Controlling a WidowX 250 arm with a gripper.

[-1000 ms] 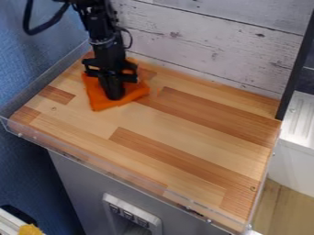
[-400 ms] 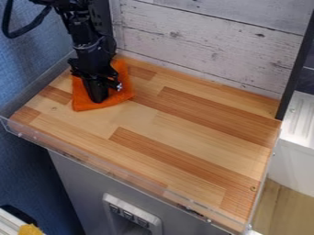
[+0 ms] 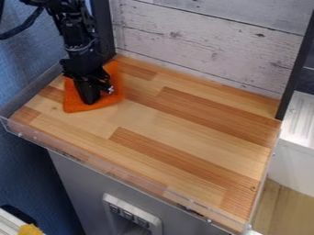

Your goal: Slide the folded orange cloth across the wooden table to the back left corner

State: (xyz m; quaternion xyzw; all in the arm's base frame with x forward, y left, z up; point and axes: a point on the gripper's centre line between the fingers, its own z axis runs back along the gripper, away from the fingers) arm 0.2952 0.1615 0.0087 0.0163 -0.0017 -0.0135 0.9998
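The black gripper [image 3: 90,100] points down at the upper left of the wooden surface, its tip pressed onto an orange cloth [image 3: 109,98]. The cloth lies flat around and under the tip, with its back part partly hidden behind the arm. Whether any of the fabric is pinched cannot be told.
The wooden tabletop [image 3: 178,124] has a clear plastic lip [image 3: 110,170] along its front edge and a low side wall at left. A white plank wall [image 3: 208,46] stands behind, and a black post [image 3: 297,69] rises at the right.
The gripper and the orange cloth have moved together to the left across the tabletop, and the cloth has turned a little.
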